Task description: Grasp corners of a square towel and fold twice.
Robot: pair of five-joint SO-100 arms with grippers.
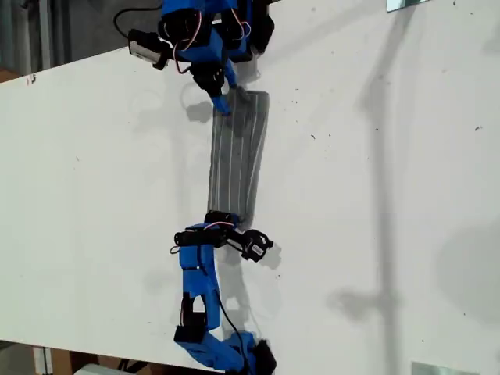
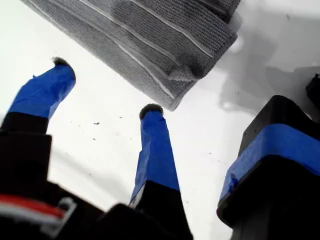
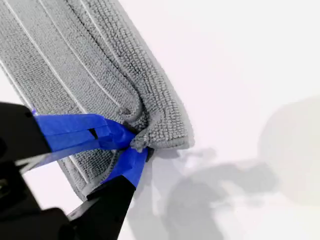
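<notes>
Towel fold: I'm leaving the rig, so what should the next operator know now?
My first pincer: open, just short of the towel's end that is higher in the exterior view, not touching.
My second pincer: shut on a corner at the lower end.
Towel: narrow layered strip on the table; one fold looks done.
Left: grasp the upper end, second fold.

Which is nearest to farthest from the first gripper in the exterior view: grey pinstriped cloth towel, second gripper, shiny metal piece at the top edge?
1. Grey pinstriped cloth towel: its upper end lies just beyond my open first gripper.
2. My second gripper: pinching the towel's far end, lower in the exterior view.
3. Shiny metal piece: exterior view's top right.
</notes>
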